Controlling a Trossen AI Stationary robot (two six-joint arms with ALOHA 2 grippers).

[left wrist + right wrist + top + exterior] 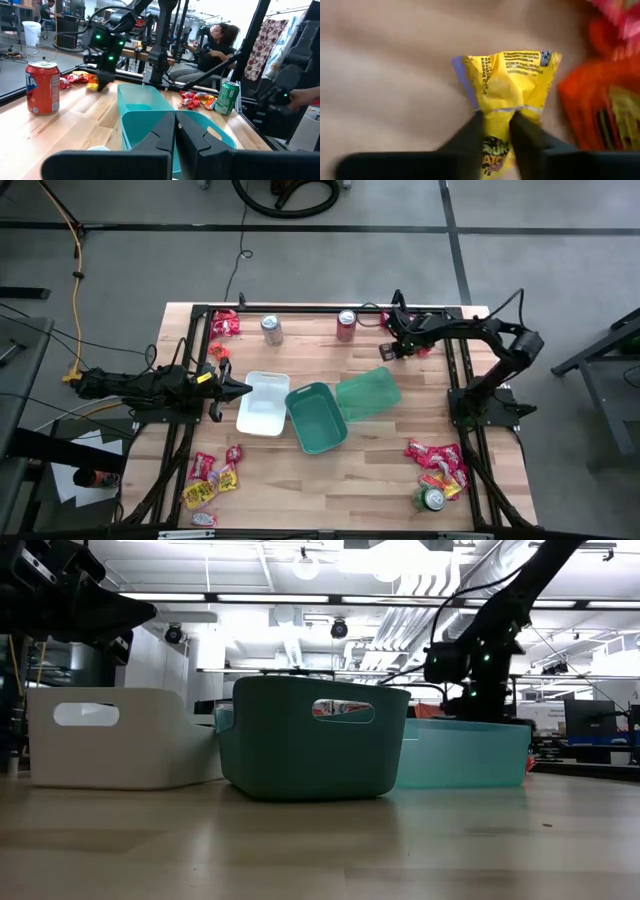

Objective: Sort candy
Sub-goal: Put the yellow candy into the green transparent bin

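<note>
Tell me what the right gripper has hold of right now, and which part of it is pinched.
The right gripper is shut on a yellow candy packet, pinching its crinkled lower middle. The left gripper is shut, holding nothing.

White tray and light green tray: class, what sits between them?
The dark teal tray sits between the white tray and light green tray, shown in the high view.

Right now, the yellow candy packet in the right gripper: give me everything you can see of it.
The yellow candy packet is a small, crinkly, glossy wrapper with fine dark print on its wide upper end and a colourful logo low down. The right gripper is shut on it, its two dark fingers pinching the packet at a narrow waist so that the wrapper bunches and fans out above. It hangs over the wooden table, near the far right corner, beside orange and red packets. Its back is hidden.
</note>
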